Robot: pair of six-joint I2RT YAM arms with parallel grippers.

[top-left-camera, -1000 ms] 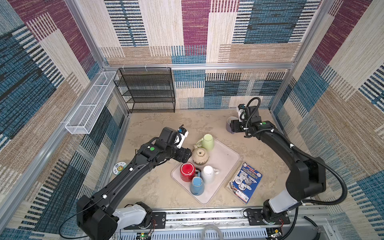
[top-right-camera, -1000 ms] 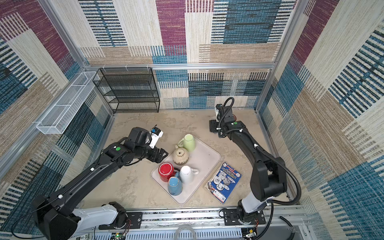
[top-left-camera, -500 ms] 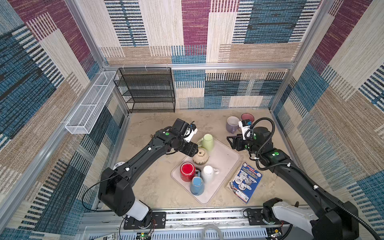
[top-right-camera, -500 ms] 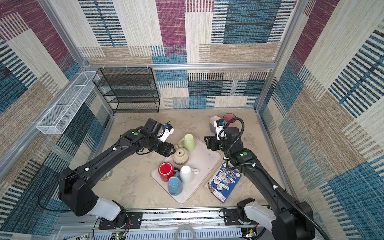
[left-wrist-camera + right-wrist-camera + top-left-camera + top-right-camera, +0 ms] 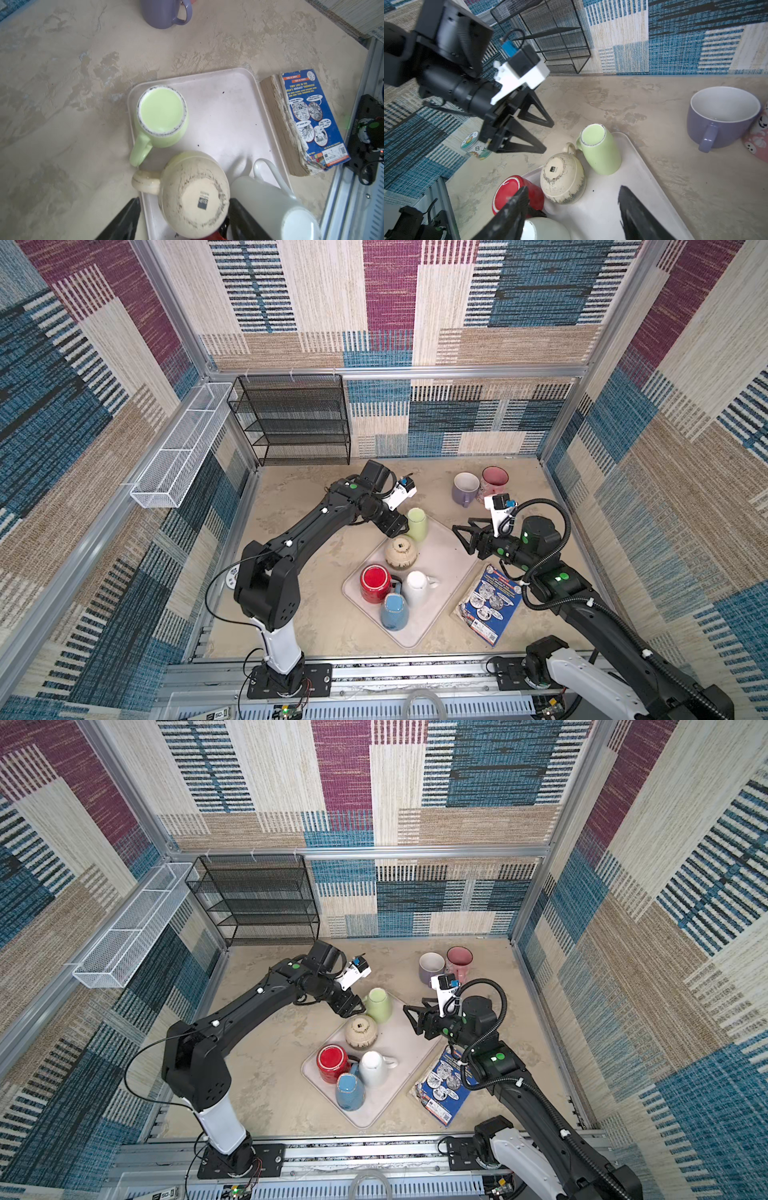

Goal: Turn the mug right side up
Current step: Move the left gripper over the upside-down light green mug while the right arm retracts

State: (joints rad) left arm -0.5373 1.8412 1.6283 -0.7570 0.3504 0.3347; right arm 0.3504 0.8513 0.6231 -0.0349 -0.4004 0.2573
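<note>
Patchwork woven walls box in a mottled sandy table, and near its middle a pale tray carries five mugs, all bottoms-up. From where I stand the job looks to be at the approach: nothing is gripped. The left fingers are spread wide and hang above the cream mug, which sits near the tray's back-left edge, just beside the green mug. In the left wrist view its base lies squarely between them, so I take it as the one chosen. The right fingers are also apart and empty, poised over the tray's bare right side.

Next, I'd say, the left arm must come down, close on the round body, lift it clear and roll it over before setting it down. Room is tight: the green mug's handle nearly touches the cream one's, and the red mug and white mug crowd its near side. A book lies beside the tray; a purple mug and pink mug stand upright, close together, toward the back.
</note>
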